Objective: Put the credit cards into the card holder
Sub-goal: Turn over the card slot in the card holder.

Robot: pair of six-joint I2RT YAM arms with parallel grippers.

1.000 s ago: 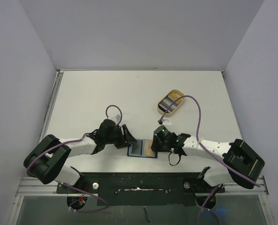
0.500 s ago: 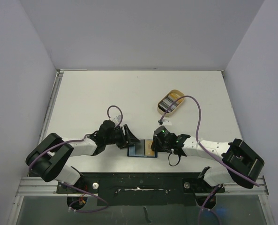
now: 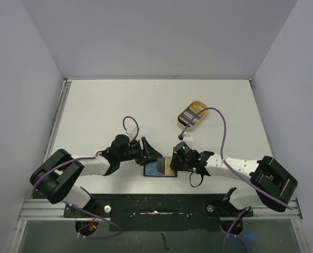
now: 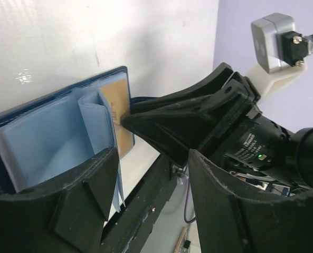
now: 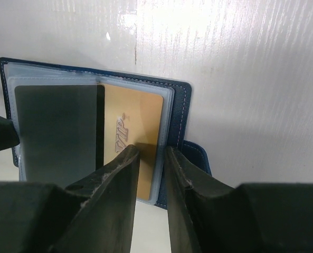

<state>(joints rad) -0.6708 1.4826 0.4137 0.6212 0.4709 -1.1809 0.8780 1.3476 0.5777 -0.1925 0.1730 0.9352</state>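
Note:
The card holder (image 3: 157,169) lies open near the table's front edge, between my two grippers. Its clear sleeves hold a gold card (image 5: 135,121) and a dark card (image 5: 58,132). My right gripper (image 5: 151,155) rests on the gold card's edge, jaws a narrow gap apart with nothing between them. My left gripper (image 4: 152,158) is half open at the holder's left half (image 4: 45,137). One of its fingers (image 4: 82,200) rests against a pale blue sleeve leaf that stands up. From above, the left gripper (image 3: 152,154) and the right gripper (image 3: 172,164) face each other across the holder.
A tan oval dish (image 3: 198,108) stands behind the right arm with more credit cards (image 3: 188,116) stacked in it. A purple cable loops over each arm. The black front rail runs just below the holder.
My left gripper has slid a little to the right, onto the holder's left half. The right arm and the holder have not moved.

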